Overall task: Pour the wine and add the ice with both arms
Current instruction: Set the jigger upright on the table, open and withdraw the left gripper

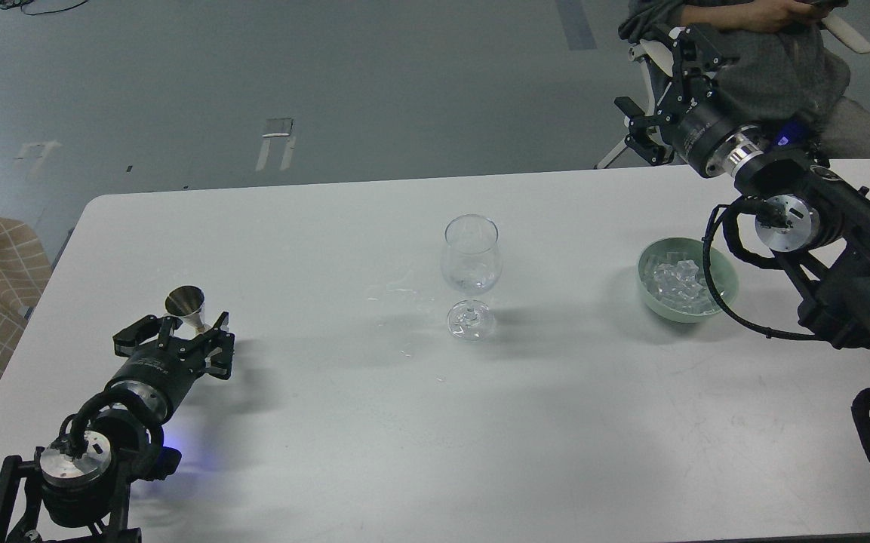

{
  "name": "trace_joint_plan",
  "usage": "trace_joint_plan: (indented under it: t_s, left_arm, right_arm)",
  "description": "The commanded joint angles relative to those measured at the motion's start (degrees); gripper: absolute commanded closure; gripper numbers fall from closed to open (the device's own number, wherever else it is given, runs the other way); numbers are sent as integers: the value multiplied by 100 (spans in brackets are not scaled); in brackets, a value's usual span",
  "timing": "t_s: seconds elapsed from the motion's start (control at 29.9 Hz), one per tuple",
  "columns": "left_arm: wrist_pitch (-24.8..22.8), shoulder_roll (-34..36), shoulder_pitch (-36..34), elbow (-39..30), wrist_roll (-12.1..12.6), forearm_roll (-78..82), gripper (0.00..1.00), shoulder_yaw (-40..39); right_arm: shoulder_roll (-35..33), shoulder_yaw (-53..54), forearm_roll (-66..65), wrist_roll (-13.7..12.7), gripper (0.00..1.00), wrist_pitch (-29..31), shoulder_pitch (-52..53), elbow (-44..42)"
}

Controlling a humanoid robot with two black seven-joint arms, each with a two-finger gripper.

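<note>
Standing near the middle of the white table, a clear stemmed glass holds barely visible wine. By the right edge, a pale green bowl holds clear ice cubes. Near the left edge, the left gripper has its fingers spread around a small metal cone-shaped cup. The right gripper hangs open beyond the far edge.

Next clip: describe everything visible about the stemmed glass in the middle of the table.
The stemmed glass is clear and colourless, with a rounded tulip bowl, short stem and round foot. It stands upright near the centre of the white table, resting on its foot. A small amount of clear liquid or ice seems to sit at the bowl's bottom; which cannot be told. Neither gripper touches it. Small wet-looking glints lie on the table to its left.
</note>
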Motion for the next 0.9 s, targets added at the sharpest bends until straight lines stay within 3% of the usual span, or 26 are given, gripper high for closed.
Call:
trace_joint_plan:
  t_s: [0.0,0.37,0.57,0.74,0.87]
  left_arm:
    - [33,0,38,4,9,6,2,2]
    - [-19,0,83,4,185,-11,2,-112]
    - [-195,0,442,-66,475,-117,2,-200]
    - [-1213,210,961,-101,586,-161,2,-454]
    - [-1644,579,997,-49,586,-187,2,-718]
  right_arm:
    - [2,9,0,0,0,1,1,0]
    - [11,9,0,0,0,1,1,0]
    - [-42,9,0,0,0,1,-8,9]
    - [-103,9,9,0,0,1,-8,18]
    - [-165,9,9,0,0,1,-8,70]
